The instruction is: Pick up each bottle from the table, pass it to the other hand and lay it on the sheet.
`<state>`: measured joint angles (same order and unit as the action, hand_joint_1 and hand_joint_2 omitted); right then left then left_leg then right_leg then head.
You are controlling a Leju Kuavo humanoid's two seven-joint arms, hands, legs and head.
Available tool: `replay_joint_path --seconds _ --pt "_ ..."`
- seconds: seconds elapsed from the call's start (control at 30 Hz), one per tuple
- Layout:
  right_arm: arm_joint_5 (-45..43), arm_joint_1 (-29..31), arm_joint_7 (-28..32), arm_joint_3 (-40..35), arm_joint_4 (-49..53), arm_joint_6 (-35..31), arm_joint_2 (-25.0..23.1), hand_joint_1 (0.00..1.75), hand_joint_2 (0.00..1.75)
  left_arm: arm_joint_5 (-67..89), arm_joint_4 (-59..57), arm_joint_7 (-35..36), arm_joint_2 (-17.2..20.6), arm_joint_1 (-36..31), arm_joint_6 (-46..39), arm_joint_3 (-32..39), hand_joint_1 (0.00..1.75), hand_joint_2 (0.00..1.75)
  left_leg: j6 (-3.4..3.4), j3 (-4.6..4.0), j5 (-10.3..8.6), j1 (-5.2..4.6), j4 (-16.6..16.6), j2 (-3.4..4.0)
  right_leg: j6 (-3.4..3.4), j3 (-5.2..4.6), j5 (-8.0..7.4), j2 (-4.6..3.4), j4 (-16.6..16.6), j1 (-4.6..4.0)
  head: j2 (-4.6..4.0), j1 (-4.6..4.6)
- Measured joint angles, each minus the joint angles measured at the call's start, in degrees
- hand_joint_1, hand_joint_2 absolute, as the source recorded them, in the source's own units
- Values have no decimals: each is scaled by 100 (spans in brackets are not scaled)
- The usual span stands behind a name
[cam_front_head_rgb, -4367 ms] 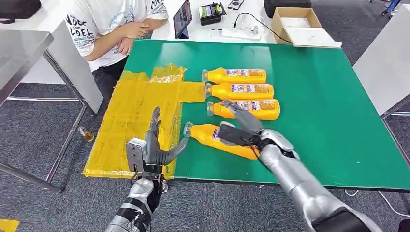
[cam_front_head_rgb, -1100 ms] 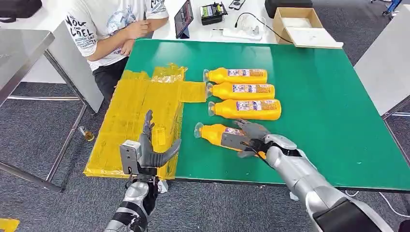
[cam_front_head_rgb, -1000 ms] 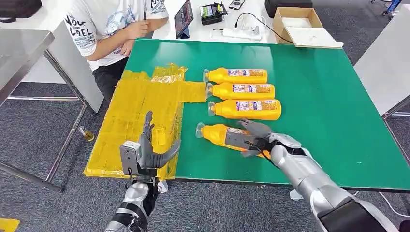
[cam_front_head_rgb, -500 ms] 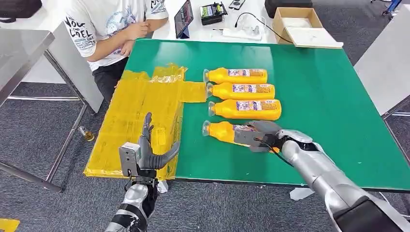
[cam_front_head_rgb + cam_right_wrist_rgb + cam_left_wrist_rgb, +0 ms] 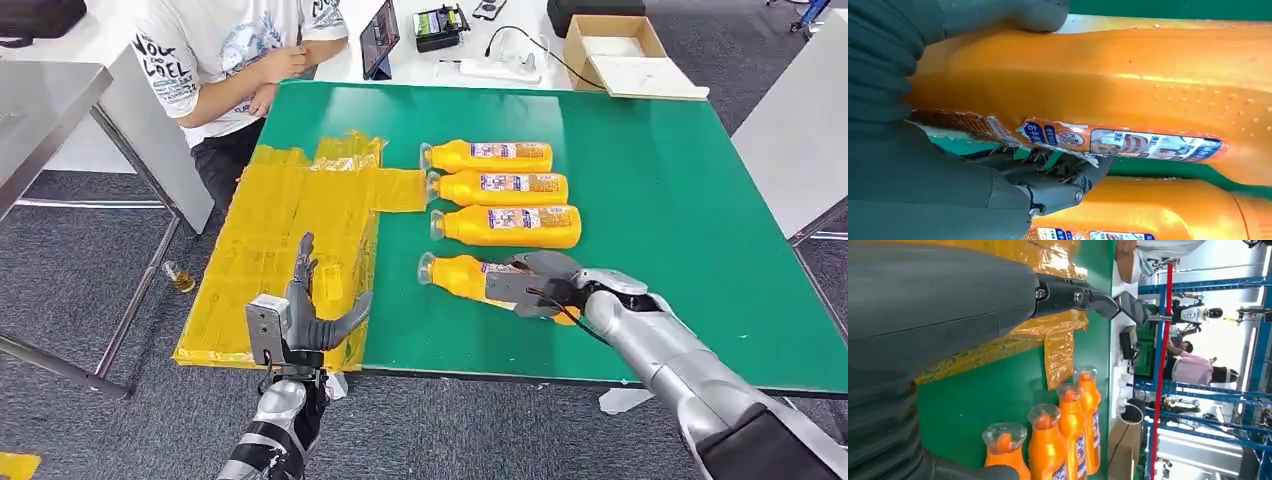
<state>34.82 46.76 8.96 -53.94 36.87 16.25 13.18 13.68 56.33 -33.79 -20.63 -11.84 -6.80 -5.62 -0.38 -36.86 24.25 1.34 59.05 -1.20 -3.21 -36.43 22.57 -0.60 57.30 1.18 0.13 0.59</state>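
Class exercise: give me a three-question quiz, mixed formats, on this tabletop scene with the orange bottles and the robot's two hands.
1. True or false: a bottle already lies on the yellow sheet.
2. How many orange bottles lie on the green table?
3. Which hand grips the nearest bottle? A) left hand B) right hand C) a person's hand

Key: 1 false; 2 four; 3 B

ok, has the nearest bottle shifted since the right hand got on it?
Yes. The nearest bottle has slid right, still at an angle to the three-bottle row, its cap now farther from the yellow sheet, under the right hand.
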Motion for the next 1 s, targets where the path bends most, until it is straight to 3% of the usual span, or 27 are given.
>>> replay_joint_path --seconds 0.07,0.2,0.3,0.4,0.53,0.77,1.0 --pt "55 -129 142 -7 61 -732 -48 175 175 0 2 0 0 3 -11 0 0 175 0 0 0 1 0 -1 0 3 0 1 0 -1 0 0" --pt "558 -1350 440 714 891 -3528 -668 175 175 -11 153 42 2 119 -107 0 0 175 -14 5 15 17 -2 7 3 0 3 -6 1 -20 0 4" --pt "890 -2432 637 1505 2321 -4205 -1229 175 175 -123 247 61 2 165 -223 -37 0 175 -19 -9 16 28 -9 -11 20 -18 19 9 1 -30 0 4" --pt "933 -2999 813 2185 3544 -4349 -1591 175 175 -251 254 61 4 175 -313 -79 0 175 -21 -14 15 32 -15 -27 15 -16 34 30 1 -33 0 -2" --pt "863 -3338 1177 2768 4219 -4506 -1777 175 175 -299 256 61 7 174 -308 -105 0 175 -18 -12 16 16 -14 -20 11 -13 30 27 -1 -10 0 -2" --pt "739 -3755 1762 3432 4883 -5135 -2151 175 175 -459 256 57 11 143 -306 -210 0 175 -17 -3 16 2 -13 -9 8 -12 28 24 -1 -1 0 2" --pt "534 -3917 2017 3884 4935 -4969 -2313 175 175 -955 306 166 15 133 255 -249 0 175 -17 -2 16 2 -14 -3 8 -12 29 22 -1 -2 0 0"
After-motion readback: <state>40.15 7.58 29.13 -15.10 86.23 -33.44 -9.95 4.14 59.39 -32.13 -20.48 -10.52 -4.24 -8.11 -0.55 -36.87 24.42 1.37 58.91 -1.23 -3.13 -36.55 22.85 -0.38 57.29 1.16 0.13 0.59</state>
